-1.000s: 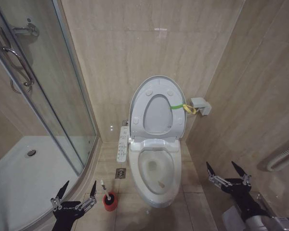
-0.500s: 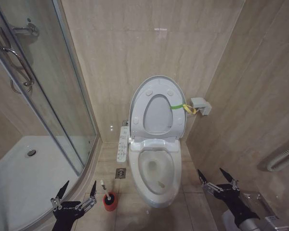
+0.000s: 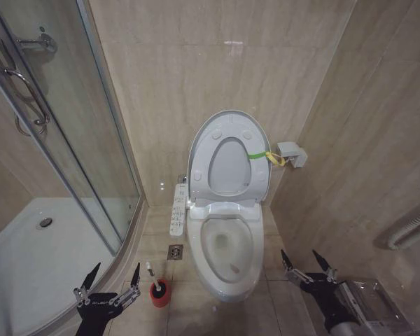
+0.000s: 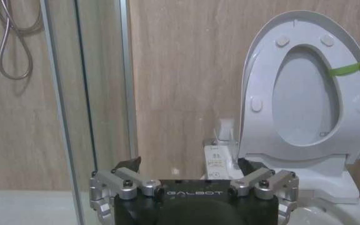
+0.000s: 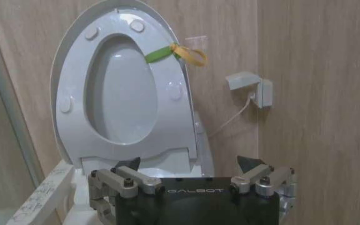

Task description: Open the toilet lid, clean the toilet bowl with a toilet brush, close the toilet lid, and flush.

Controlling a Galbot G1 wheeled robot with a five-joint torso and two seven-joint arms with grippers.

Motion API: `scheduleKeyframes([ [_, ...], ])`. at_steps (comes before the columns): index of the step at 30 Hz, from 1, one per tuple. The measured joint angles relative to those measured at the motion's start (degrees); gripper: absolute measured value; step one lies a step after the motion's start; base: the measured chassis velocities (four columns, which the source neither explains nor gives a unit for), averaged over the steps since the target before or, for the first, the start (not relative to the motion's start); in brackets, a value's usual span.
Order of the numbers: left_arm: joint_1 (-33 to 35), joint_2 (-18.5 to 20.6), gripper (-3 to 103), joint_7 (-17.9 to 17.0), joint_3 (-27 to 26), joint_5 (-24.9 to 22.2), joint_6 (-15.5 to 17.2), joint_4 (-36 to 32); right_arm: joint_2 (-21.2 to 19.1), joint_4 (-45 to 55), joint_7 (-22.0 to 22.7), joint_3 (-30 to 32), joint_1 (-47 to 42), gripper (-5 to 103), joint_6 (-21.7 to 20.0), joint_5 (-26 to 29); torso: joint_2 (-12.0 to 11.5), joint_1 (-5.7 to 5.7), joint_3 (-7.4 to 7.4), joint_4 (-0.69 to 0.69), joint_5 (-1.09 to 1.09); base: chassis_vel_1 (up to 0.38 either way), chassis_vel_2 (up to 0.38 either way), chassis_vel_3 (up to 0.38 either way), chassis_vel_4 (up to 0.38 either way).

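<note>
Both jaws stand wide and hold nothing: the left gripper (image 3: 106,285) hangs low beside the toilet bowl (image 3: 227,253), near the toilet brush (image 3: 155,280) that stands in its red holder (image 3: 159,294); the right gripper (image 3: 304,268) hangs on the bowl's other side. Behind the bowl, the toilet lid (image 3: 227,162) and seat lean up against the wall. Opening looks done; brushing, closing and flushing remain.

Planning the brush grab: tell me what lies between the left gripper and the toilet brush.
In the head view, nothing: only bare floor tile separates the open left gripper from the toilet brush standing in its red holder, just to the gripper's right.
</note>
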Motion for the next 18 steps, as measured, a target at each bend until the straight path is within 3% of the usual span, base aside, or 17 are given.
scheduleKeyframes([
  [3,0.0,0.0,100,0.0,0.0,0.0,0.0,0.0,0.5,-2.4,-0.8,-0.4,0.6,100,3.5,-2.0,0.0,0.00,0.00,0.00,0.00,0.000,0.000,0.000,0.000],
  [7,0.0,0.0,100,0.0,0.0,0.0,0.0,0.0,0.5,-4.1,-0.5,-0.3,1.3,100,5.0,-3.1,0.0,0.00,0.00,0.00,0.00,0.000,0.000,0.000,0.000],
  [18,0.0,0.0,100,0.0,0.0,0.0,0.0,0.0,0.5,-3.2,3.9,0.3,2.3,100,5.5,-2.9,0.0,0.00,0.00,0.00,0.00,0.000,0.000,0.000,0.000],
])
